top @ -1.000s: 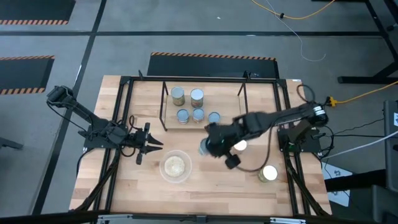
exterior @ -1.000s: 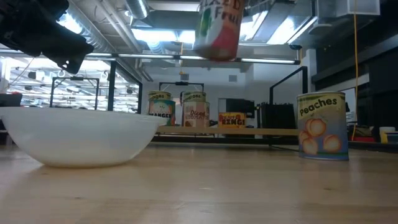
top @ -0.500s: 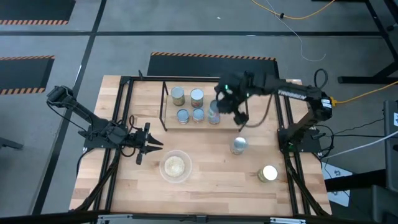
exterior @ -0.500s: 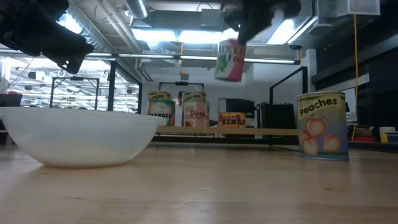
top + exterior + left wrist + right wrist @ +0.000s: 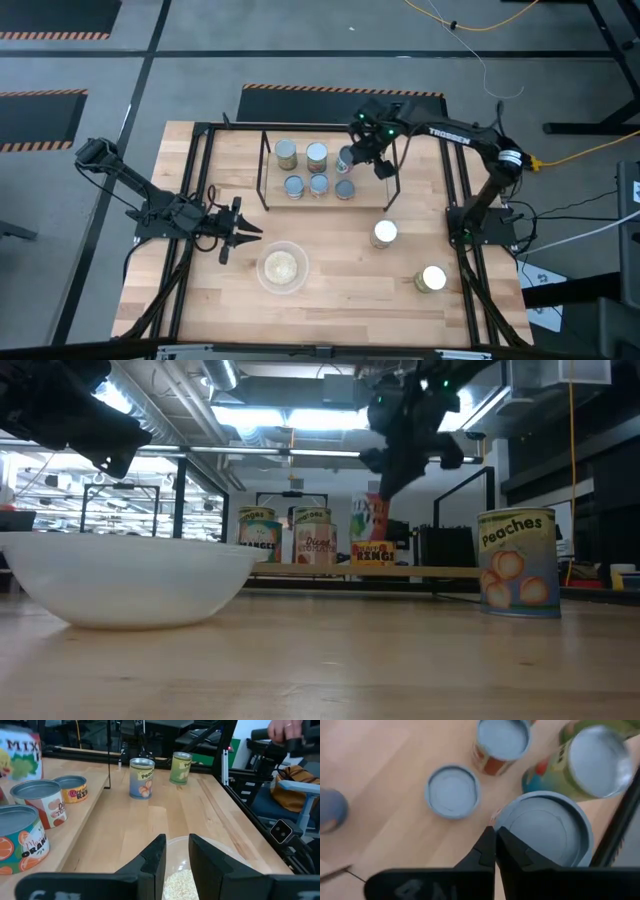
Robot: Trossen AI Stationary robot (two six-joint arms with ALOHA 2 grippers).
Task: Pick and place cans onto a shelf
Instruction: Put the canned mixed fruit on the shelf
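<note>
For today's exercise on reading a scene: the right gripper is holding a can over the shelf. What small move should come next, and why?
Probably lower it a little further. The right gripper holds the mixed-fruit can over the shelf, behind the short can. In the low view it hangs low, but whether its base touches the wood cannot be seen, so opening now might drop it. The left gripper waits by the bowl.
</note>
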